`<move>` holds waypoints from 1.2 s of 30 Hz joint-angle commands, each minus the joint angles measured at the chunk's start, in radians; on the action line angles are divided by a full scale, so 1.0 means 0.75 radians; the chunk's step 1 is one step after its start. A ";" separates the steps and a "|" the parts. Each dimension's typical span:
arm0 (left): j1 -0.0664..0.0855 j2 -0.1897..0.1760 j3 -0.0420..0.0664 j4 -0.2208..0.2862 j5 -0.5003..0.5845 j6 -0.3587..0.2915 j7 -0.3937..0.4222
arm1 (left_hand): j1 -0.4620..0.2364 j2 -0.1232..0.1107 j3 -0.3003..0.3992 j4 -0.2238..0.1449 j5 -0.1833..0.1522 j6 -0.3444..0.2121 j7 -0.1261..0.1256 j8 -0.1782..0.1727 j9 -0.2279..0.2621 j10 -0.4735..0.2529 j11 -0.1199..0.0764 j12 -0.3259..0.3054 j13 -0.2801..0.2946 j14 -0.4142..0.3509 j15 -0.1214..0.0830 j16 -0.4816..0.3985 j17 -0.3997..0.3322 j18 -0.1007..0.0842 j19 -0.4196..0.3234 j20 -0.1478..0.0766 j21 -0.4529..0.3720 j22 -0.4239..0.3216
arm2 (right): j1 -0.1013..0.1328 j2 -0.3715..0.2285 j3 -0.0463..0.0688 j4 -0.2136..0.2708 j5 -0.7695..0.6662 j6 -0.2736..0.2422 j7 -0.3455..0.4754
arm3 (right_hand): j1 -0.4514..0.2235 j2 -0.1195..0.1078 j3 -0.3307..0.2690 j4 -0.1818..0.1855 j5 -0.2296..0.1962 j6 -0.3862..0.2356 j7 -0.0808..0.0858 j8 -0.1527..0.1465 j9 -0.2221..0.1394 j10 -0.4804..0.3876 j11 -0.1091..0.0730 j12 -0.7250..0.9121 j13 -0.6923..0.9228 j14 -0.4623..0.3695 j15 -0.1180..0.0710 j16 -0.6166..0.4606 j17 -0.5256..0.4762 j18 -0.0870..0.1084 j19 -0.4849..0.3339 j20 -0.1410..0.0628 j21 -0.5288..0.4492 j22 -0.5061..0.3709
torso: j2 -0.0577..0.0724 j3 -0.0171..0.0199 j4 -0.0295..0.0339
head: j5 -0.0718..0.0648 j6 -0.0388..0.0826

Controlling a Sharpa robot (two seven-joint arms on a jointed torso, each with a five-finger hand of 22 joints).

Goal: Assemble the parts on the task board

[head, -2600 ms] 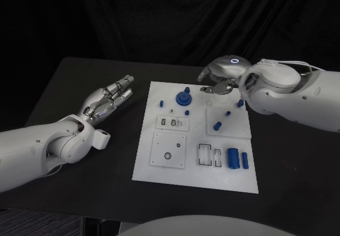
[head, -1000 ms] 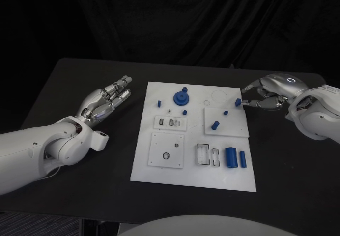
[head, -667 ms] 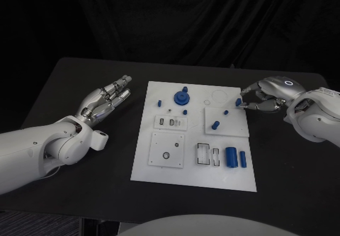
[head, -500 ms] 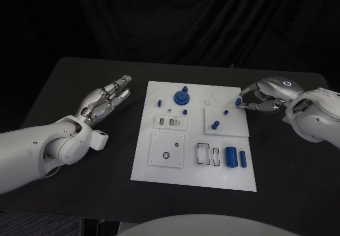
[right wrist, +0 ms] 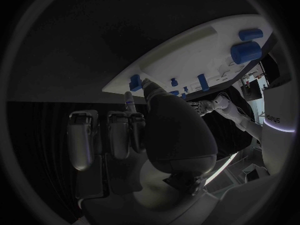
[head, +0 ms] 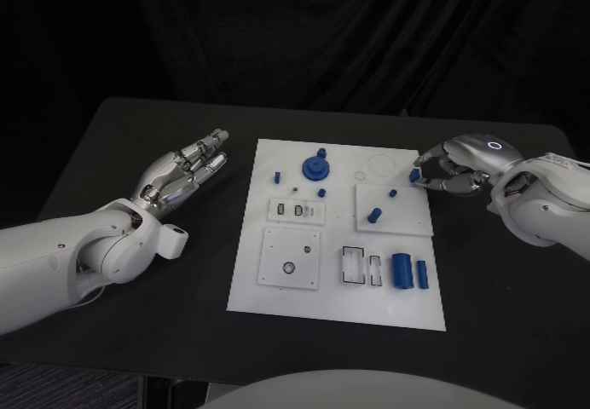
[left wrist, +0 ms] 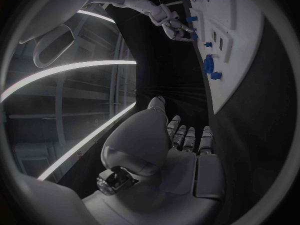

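The board (head: 338, 298) is white, on a black surface (head: 147, 119). The parts (head: 402, 271) are blue, one of them a round gear (head: 316, 169). Both hands, left (head: 184, 170) and right (head: 458, 169), are silver on white arms (head: 74, 256).

The right hand (right wrist: 147, 135) is seen from behind, its fingers (right wrist: 83, 135) stretched toward the edge of the white task board (right wrist: 181, 52). A small blue part (right wrist: 135, 82) at the board's right edge is touched by a fingertip and the thumb, though whether it is pinched cannot be told. Two larger blue cylinders (right wrist: 246, 51) are seen lying at the board's near right corner, and several small blue pegs (right wrist: 202, 81) are seen standing between.
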 commanded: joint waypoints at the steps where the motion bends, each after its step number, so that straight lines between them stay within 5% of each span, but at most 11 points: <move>1: -0.003 0.000 0.001 0.001 0.002 0.020 0.220 | 0.016 -0.002 0.007 -0.001 0.006 -0.004 0.009 0.001 0.001 0.001 0.007 -0.004 0.000 -0.003 0.007 -0.005 -0.001 0.009 0.002 0.011 -0.004 -0.002 | -0.005 0.002 0.001 -0.004 -0.024 -0.018 -0.050 | 0.011 -0.002 0.002 -0.009 0.006 -0.007 0.001 -0.006 -0.001 0.142 0.009 0.004 0.351 0.137 0.006 0.000 0.341 -0.015 0.126 0.011 -0.009 0.342 | 0.000 -0.0003 -0.0018 | 0.001 -0.003; 36: -0.004 0.002 0.001 -0.003 0.002 0.027 0.214 | 0.018 -0.004 0.010 -0.001 0.006 -0.007 0.016 0.001 0.001 0.003 0.020 -0.003 0.001 -0.003 0.013 -0.005 -0.001 0.009 0.002 0.015 -0.004 -0.002 | -0.019 0.058 0.001 -0.061 -0.026 -0.001 -0.066 | -0.010 0.017 -0.009 0.002 -0.004 0.036 0.009 0.015 0.012 0.142 0.015 0.004 0.351 0.136 0.012 -0.003 0.336 -0.014 0.124 0.016 -0.013 0.340 | -0.001 -0.0002 -0.0005 | -0.001 -0.014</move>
